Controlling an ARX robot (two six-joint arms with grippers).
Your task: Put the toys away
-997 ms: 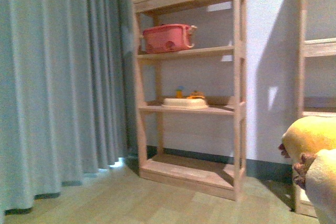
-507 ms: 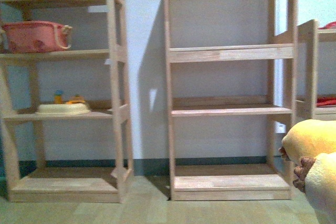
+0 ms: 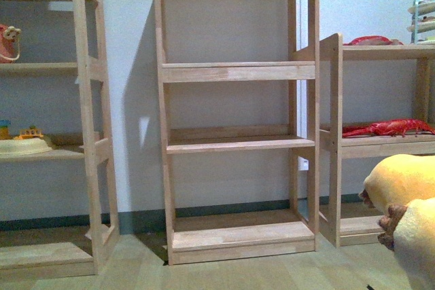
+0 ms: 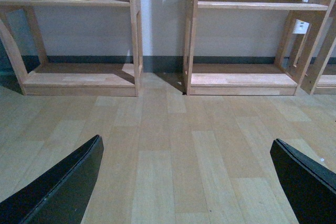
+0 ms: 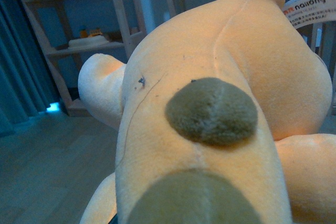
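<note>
The orange-yellow plush animal (image 3: 406,195) pokes into the front view at the lower right edge, off the floor. In the right wrist view the plush animal (image 5: 210,108) fills most of the picture, showing dark brown patches and a white tag. My right gripper is shut on the plush animal, and its fingers are hidden under the plush. In the left wrist view my left gripper (image 4: 186,182) hangs open above the wooden floor, its two black fingers (image 4: 63,190) wide apart with nothing between them.
A bare wooden shelf unit (image 3: 238,144) stands straight ahead against the wall. Another shelf unit (image 3: 41,147) to the left holds a pink basket and a cream tray with small toys. A lower shelf (image 3: 380,137) to the right carries red toys. Wooden floor (image 4: 173,129) lies in front.
The front view has swung to the right: the curtain and pink-basket shelf slid off to the left, and the bare shelf unit now sits in the middle. The plush stays at the lower right.
</note>
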